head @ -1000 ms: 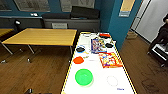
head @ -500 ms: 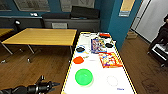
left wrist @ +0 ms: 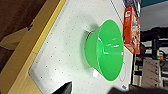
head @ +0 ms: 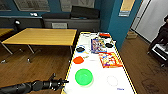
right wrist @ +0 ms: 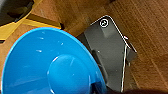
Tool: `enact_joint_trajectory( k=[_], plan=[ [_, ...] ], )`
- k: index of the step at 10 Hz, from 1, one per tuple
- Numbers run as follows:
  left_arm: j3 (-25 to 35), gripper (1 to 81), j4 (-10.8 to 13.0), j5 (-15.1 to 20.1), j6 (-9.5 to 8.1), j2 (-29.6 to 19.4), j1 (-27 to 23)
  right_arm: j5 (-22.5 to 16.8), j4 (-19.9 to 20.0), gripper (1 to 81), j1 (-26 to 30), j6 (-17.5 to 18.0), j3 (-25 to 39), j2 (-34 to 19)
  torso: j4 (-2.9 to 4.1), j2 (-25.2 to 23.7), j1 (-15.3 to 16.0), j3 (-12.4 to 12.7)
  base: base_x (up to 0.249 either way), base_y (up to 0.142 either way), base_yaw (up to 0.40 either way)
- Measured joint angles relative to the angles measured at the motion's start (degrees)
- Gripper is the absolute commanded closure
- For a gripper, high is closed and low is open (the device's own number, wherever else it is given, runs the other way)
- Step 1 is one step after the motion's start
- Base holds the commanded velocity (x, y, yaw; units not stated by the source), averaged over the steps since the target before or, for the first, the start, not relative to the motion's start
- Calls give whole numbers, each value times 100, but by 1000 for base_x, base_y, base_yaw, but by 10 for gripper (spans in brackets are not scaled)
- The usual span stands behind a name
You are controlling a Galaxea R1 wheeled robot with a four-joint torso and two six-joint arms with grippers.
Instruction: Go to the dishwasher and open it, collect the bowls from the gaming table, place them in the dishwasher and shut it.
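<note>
Here the left gripper, fingers spread, is hovering at the counter's near left edge, just beside the green bowl. The orange bowl is waiting farther along, uncollected. A blue bowl is looming by the right wrist; whether it is gripped I cannot tell.

In the head view, the person at the right edge was cut off by the frame. The lettering on the board-game sheets was too blurred to read. In the right wrist view, the blue bowl ran off the lower and left edges. In the left wrist view, the red box stood partly behind the green bowl.
</note>
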Motion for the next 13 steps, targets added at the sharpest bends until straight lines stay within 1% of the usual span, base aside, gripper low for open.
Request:
enact_joint_trajectory(
  k=[2,5,6,7,8,11,12,13],
  plan=[
    [-380,10,107,56,-76,344,-108,2,-2,811,60,2,0,11,0,0,2,-2,0,0,0],
    [-940,10,163,96,-98,794,-149,-2,-5,811,63,0,0,13,0,0,2,-2,0,0,0],
    [-1067,10,161,122,-265,918,-190,-5,-5,811,63,0,0,13,0,0,2,-2,0,0,0],
    [-1158,10,161,124,-339,1012,-262,-5,-5,811,63,2,0,16,0,0,2,-5,0,0,0],
    [-1274,10,161,116,-375,1126,-317,-2,-6,811,66,0,-1,30,0,0,2,-5,0,0,0],
    [-1755,10,188,124,-382,1604,-297,-5,-24,811,68,2,-10,100,0,0,2,-5,0,0,0],
    [-1894,10,227,127,-382,1747,-297,-9,-24,811,79,0,-37,105,0,2,2,-7,0,0,0],
    [-2010,10,330,129,-382,1898,-297,-2,-24,811,80,0,-45,105,0,2,2,-7,0,0,0]
  ],
)
